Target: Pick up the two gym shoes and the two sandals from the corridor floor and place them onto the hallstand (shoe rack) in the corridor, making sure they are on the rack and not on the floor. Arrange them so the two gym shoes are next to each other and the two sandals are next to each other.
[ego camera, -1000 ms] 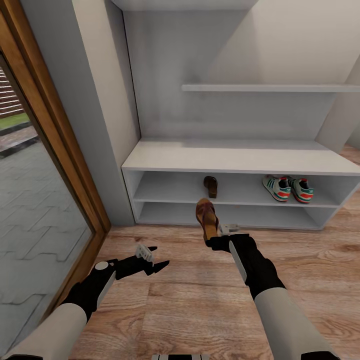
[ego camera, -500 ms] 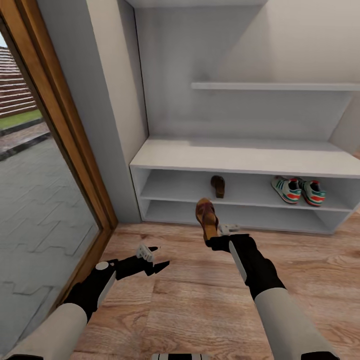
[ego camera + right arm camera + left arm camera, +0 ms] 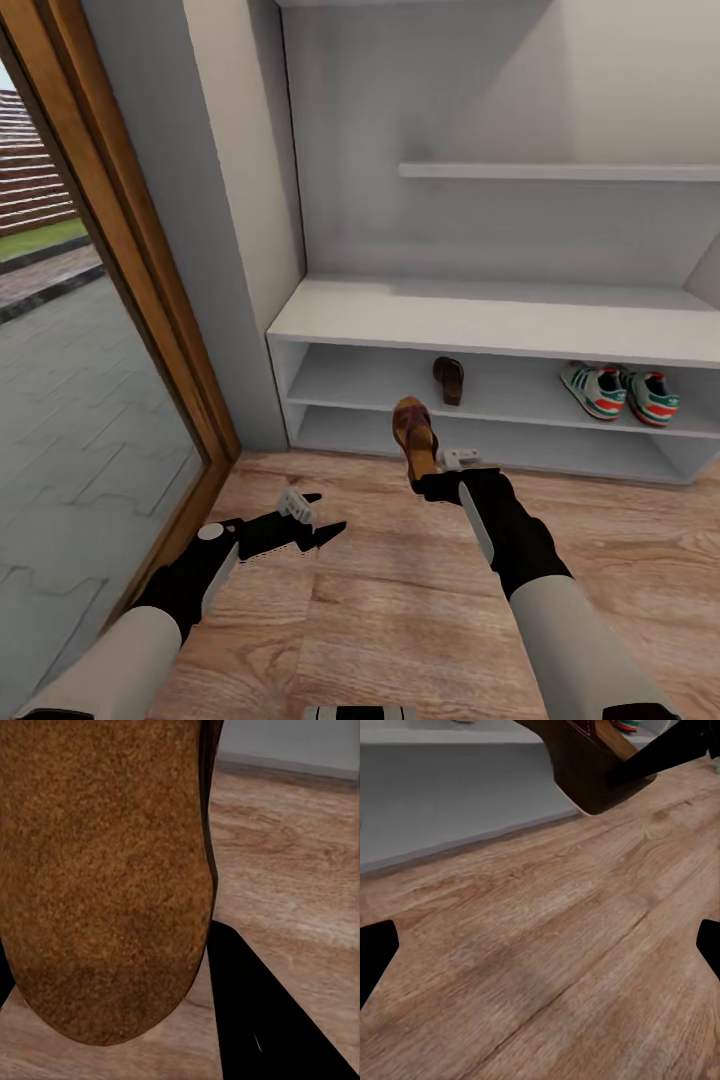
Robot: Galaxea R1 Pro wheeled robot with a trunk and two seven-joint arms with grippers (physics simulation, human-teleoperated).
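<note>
Head view: the right gripper [image 3: 428,484] is clamped on the heel end of 1 sandal [image 3: 414,434], holding it above the floor [image 3: 400,600] with its toe pointing toward the rack [image 3: 480,325]. The other sandal [image 3: 449,379] lies on the rack's upper shelf opening, and the 2 gym shoes [image 3: 620,392] sit side by side farther right on that shelf. The left gripper [image 3: 325,519] hangs low over the floor, fingers spread apart and holding nothing. A glass door with a wooden frame [image 3: 130,270] stands at the left. In the right wrist view the sandal's brown sole [image 3: 105,877] sits close to the camera.
</note>
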